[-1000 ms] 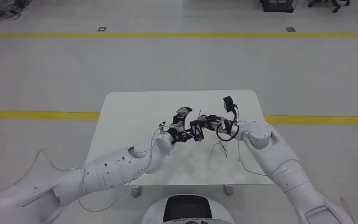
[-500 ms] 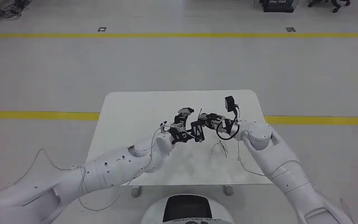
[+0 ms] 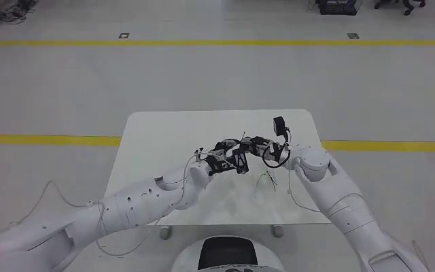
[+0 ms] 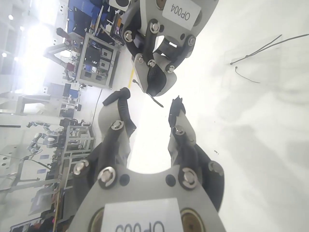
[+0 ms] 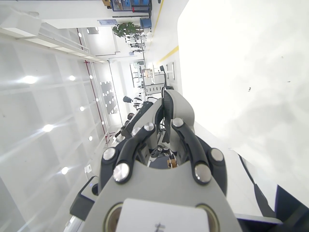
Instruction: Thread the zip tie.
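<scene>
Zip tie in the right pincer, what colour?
Black zip tie, clearest in the left wrist view.

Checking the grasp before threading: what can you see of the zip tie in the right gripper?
The zip tie is a thin, dark, plastic-looking strip, pinched between the shut fingers of the right gripper and held in the air above the table. A short tip pokes out past the fingertips into the gap of the open left gripper, seemingly touching neither finger. The rest, ending in a small head, sticks out the other side.
</scene>
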